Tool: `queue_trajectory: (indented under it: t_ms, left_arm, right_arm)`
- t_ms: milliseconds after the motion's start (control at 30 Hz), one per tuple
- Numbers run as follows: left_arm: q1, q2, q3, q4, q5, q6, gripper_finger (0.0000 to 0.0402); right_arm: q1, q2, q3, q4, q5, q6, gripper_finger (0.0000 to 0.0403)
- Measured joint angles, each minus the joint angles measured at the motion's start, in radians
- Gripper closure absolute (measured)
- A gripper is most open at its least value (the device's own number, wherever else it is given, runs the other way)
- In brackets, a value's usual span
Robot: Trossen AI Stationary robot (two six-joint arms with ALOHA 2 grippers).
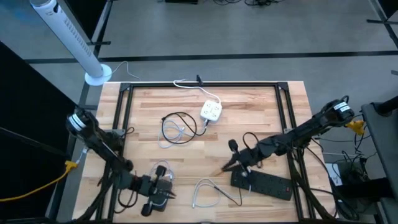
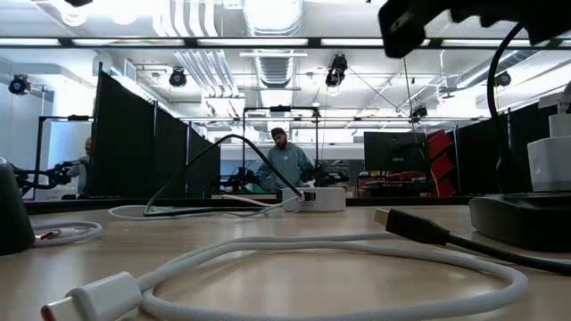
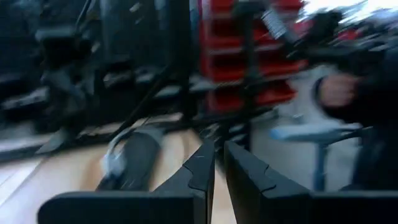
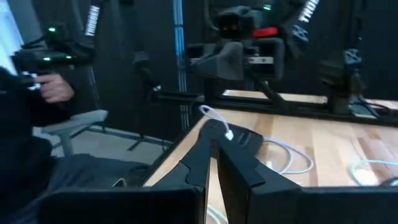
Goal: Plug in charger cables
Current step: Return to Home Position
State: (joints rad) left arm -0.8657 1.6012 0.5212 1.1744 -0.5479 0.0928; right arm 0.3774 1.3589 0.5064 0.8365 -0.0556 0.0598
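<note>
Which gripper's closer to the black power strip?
Right. The right gripper hovers at one end of the black power strip; the left gripper is well away, beyond the white cable.

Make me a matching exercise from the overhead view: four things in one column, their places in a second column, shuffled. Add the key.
Things:
1. white socket cube
2. black power strip
3. left hand
4. black coiled cable

Places in the overhead view:
A. low, right of centre
B. low, left of centre
C. just left of the cube
D. at the picture's centre

Pairs: 1-D, 2-A, 3-B, 4-C
</note>
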Motion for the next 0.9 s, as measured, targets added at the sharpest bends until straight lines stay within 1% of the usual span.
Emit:
queue_trajectory:
  t_ms: [33,133,233,267,300,367,400,433,500,600,667,700,733,800,867,900]
  left_arm:
    - [0.018,0.007,-0.003,0.013,0.028,0.003,0.0376]
    - [0.065,0.012,-0.022,0.012,0.038,-0.016,0.0376]
    - [0.108,-0.026,-0.056,0.012,0.043,-0.030,0.0376]
    - [0.124,-0.048,-0.067,0.012,0.061,-0.036,0.0376]
    - [0.146,-0.074,-0.078,0.011,0.109,-0.046,0.0376]
    - [0.192,-0.127,-0.096,0.000,0.238,-0.051,0.0376]
    - [0.210,-0.159,-0.103,-0.016,0.278,-0.048,0.0376]
    - [0.228,-0.194,-0.108,-0.038,0.287,-0.039,0.0376]
    - [0.259,-0.275,-0.114,-0.114,0.282,-0.004,0.0376]
    - [0.305,-0.419,-0.117,-0.310,0.250,0.021,0.0376]
    - [0.314,-0.526,-0.118,-0.448,0.243,0.016,0.0376]
    - [0.310,-0.580,-0.118,-0.511,0.245,0.002,0.0376]
    - [0.300,-0.638,-0.119,-0.572,0.247,-0.013,0.0376]
    - [0.273,-0.738,-0.126,-0.661,0.236,-0.004,0.0376]
    - [0.248,-0.822,-0.147,-0.678,0.199,0.072,0.0376]
    - [0.242,-0.857,-0.162,-0.673,0.180,0.115,0.0376]
  right_arm:
    - [0.001,0.000,-0.016,0.021,-0.006,-0.007,0.0390]
    - [-0.005,0.002,-0.036,0.028,0.015,-0.042,0.0390]
    - [-0.012,0.002,-0.036,0.036,0.028,-0.103,0.0390]
    - [-0.016,0.002,-0.033,0.038,0.028,-0.124,0.0390]
    - [-0.019,0.002,-0.032,0.038,0.028,-0.147,0.0390]
    - [-0.029,0.002,-0.031,0.037,0.030,-0.169,0.0390]
    - [-0.033,0.002,-0.031,0.035,0.031,-0.168,0.0390]
    - [-0.038,0.002,-0.031,0.034,0.032,-0.165,0.0390]
    - [-0.045,-0.003,-0.031,0.033,0.031,-0.167,0.0390]
    - [-0.051,-0.037,-0.031,0.027,0.031,-0.162,0.0390]
    - [-0.044,-0.082,-0.034,0.005,0.035,-0.168,0.0390]
    - [-0.034,-0.109,-0.036,-0.020,0.050,-0.182,0.0390]
    - [-0.018,-0.139,-0.040,-0.054,0.087,-0.197,0.0390]
    - [0.020,-0.195,-0.052,-0.122,0.206,-0.235,0.0390]
    - [0.055,-0.252,-0.070,-0.171,0.321,-0.262,0.0390]
    - [0.068,-0.282,-0.081,-0.181,0.352,-0.272,0.0390]
